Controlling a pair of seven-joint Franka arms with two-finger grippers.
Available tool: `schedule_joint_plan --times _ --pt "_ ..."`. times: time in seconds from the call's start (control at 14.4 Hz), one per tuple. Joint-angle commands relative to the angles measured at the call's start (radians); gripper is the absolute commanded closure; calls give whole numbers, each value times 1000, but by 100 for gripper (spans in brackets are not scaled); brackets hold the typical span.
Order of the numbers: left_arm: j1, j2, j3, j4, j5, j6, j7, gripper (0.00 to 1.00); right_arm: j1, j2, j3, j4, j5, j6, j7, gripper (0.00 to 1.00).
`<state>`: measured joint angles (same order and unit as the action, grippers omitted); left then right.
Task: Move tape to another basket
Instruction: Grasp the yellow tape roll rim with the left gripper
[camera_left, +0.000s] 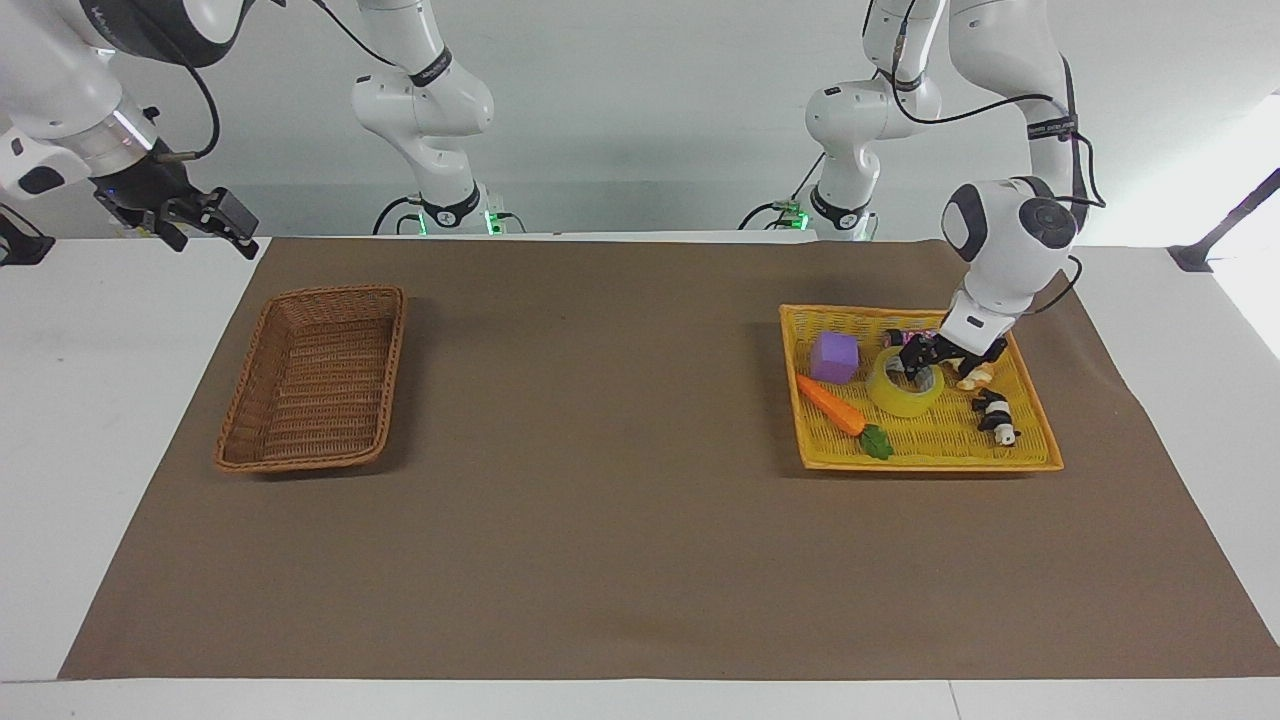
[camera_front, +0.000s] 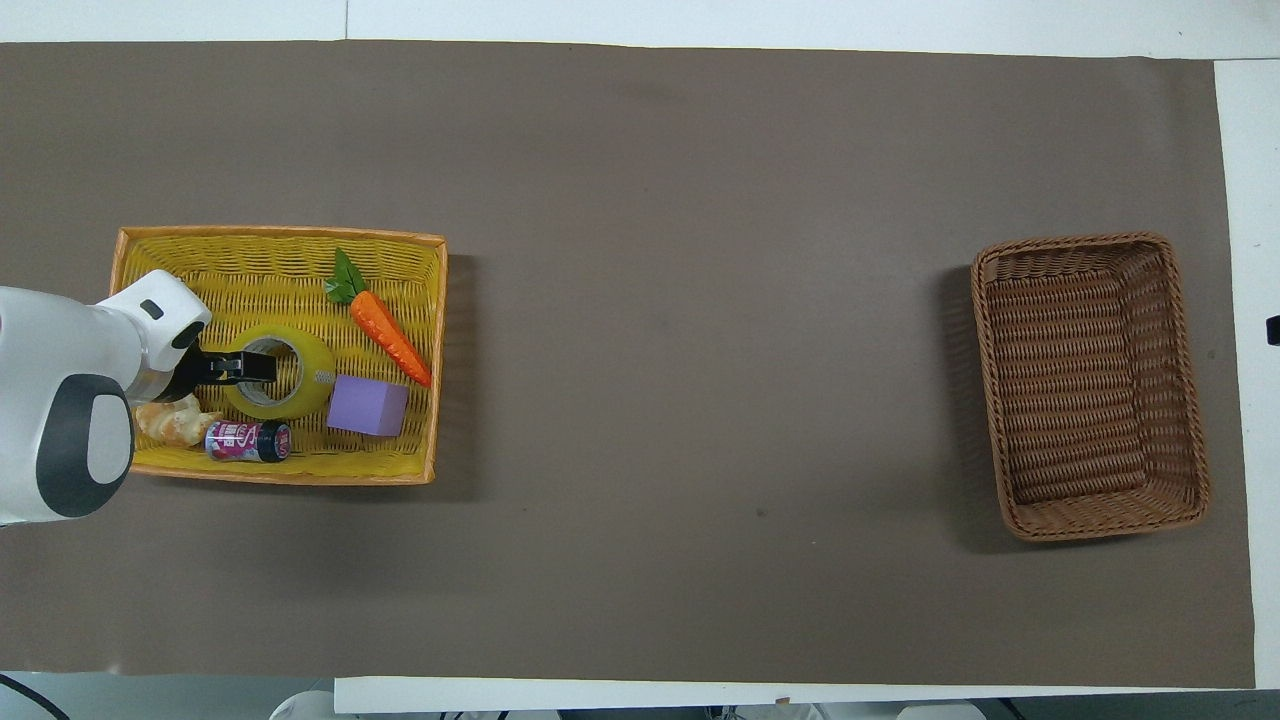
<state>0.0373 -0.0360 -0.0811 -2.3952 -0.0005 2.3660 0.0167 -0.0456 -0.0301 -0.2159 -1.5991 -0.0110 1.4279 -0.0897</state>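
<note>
The tape (camera_left: 905, 392) is a yellow roll lying flat in the bright yellow basket (camera_left: 930, 455), also seen from overhead (camera_front: 300, 385). My left gripper (camera_left: 918, 366) is low over the roll, open, with one finger over the roll's hole and one outside its wall; it also shows in the overhead view (camera_front: 243, 368). The brown wicker basket (camera_left: 312, 378) stands empty at the right arm's end of the table, also seen from overhead (camera_front: 1092, 385). My right gripper (camera_left: 208, 230) waits open in the air past that end of the mat.
In the yellow basket (camera_front: 280, 245) with the tape lie a toy carrot (camera_front: 390, 338), a purple cube (camera_front: 368, 405), a small can (camera_front: 247, 441), a beige figure (camera_front: 175, 420) and a black-and-white toy (camera_left: 995, 415). A brown mat (camera_left: 600, 500) covers the table.
</note>
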Motion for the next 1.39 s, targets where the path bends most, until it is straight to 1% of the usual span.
schedule_joint_plan --times 0.0,0.14,0.42,0.56,0.9,0.97,1.04,1.11,1.25,1.32 --pt "-10 -7 8 -25 -6 27 12 1 -3 -11 1 -10 16 -7 -10 1" --pt "-11 22 8 -25 -6 54 6 1 -3 -11 1 -10 14 -7 -10 1" --pt "-14 33 8 -25 -6 75 3 1 -3 -11 1 -10 14 -7 -10 1" --pt "-14 62 8 -25 -6 94 5 1 -3 -11 1 -10 14 -7 -10 1" --pt "-14 65 8 -25 -6 102 8 1 -3 -11 1 -10 14 -7 -10 1" --pt "-14 65 8 -25 -6 102 8 2 -3 -11 1 -10 14 -7 -10 1" --pt "-14 65 8 -25 -6 102 9 7 -3 -11 1 -10 14 -7 -10 1" --pt "-14 65 8 -25 -6 101 9 25 -3 -11 1 -10 14 -7 -10 1" --pt "-14 65 8 -25 -6 95 9 74 -3 -11 1 -10 14 -7 -10 1" --pt "-14 65 8 -22 -6 90 11 95 -3 -11 1 -9 14 -7 -10 1"
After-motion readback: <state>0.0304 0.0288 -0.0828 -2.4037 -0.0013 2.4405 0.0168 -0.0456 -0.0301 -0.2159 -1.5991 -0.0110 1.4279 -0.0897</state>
